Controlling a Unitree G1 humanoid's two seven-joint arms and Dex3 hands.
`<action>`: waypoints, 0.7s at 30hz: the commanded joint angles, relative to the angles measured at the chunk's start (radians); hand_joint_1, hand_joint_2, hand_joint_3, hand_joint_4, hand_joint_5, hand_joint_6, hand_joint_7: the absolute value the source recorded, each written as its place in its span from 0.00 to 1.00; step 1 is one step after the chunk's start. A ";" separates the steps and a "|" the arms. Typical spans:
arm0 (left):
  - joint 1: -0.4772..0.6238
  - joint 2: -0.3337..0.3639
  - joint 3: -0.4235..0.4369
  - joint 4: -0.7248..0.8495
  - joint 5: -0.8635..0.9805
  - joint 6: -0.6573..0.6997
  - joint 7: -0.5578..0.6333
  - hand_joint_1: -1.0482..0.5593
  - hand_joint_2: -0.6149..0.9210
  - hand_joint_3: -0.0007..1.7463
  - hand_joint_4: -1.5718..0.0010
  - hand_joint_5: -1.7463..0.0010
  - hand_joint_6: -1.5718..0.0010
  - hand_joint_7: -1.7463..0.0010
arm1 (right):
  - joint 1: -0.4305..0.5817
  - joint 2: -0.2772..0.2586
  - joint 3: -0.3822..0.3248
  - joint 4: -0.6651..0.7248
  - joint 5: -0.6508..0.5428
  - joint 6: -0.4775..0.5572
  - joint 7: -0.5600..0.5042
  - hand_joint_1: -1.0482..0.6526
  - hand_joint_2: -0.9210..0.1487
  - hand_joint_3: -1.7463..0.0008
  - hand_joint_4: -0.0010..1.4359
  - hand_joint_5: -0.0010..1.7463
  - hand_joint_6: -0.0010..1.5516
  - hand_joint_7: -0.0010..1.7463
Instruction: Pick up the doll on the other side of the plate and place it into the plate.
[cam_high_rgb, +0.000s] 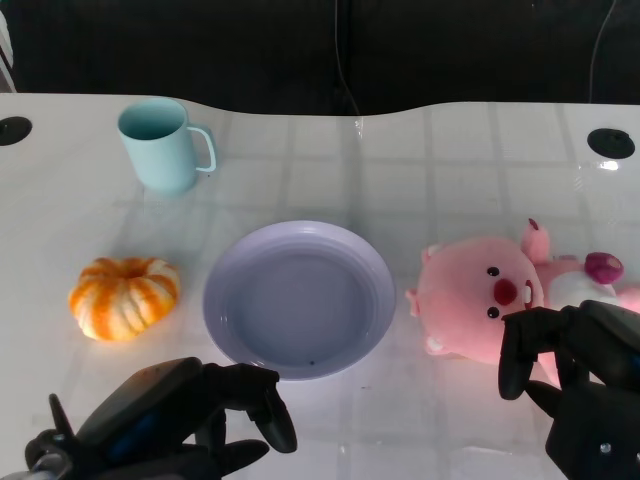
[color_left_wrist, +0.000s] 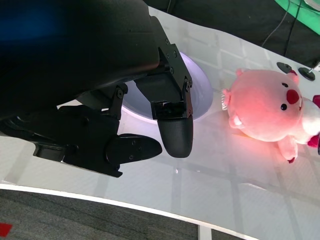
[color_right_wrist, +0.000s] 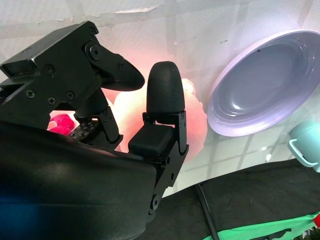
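Observation:
A pink plush doll (cam_high_rgb: 480, 295) lies on the white table, to the right of a pale purple plate (cam_high_rgb: 212, 300) that has nothing in it. My right hand (cam_high_rgb: 585, 385) hovers at the doll's near side with its fingers nearly closed, holding nothing; its fingertips overlap the doll's near edge. In the right wrist view the doll (color_right_wrist: 195, 115) glows pink just beyond the fingers (color_right_wrist: 164, 87), with the plate (color_right_wrist: 265, 85) past it. My left hand (cam_high_rgb: 175, 415) hovers in front of the plate, empty. The left wrist view shows the doll (color_left_wrist: 267, 112) and the plate (color_left_wrist: 202, 92) beyond that hand (color_left_wrist: 100, 100).
An orange-and-white pumpkin-shaped toy (cam_high_rgb: 124, 297) sits left of the plate. A mint green mug (cam_high_rgb: 160, 145) stands at the back left. Two black round holes (cam_high_rgb: 610, 142) mark the table's far corners. The table's far edge meets a dark background.

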 joint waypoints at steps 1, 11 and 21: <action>-0.004 0.014 0.009 0.009 -0.002 -0.006 -0.007 0.55 0.94 0.28 0.58 0.04 0.52 0.41 | -0.007 -0.013 -0.008 -0.001 -0.003 0.001 -0.003 0.55 0.41 0.37 0.55 0.96 0.50 0.75; 0.000 0.015 0.011 -0.001 -0.001 0.001 -0.010 0.56 0.93 0.29 0.58 0.04 0.52 0.42 | -0.002 0.008 -0.029 -0.004 0.018 -0.002 -0.032 0.58 0.39 0.44 0.54 0.87 0.54 0.56; 0.002 0.016 0.008 -0.013 0.003 0.017 -0.015 0.56 0.94 0.28 0.58 0.06 0.52 0.43 | 0.010 0.026 -0.057 0.022 -0.011 -0.112 -0.178 0.46 0.00 0.95 0.42 0.34 0.44 0.02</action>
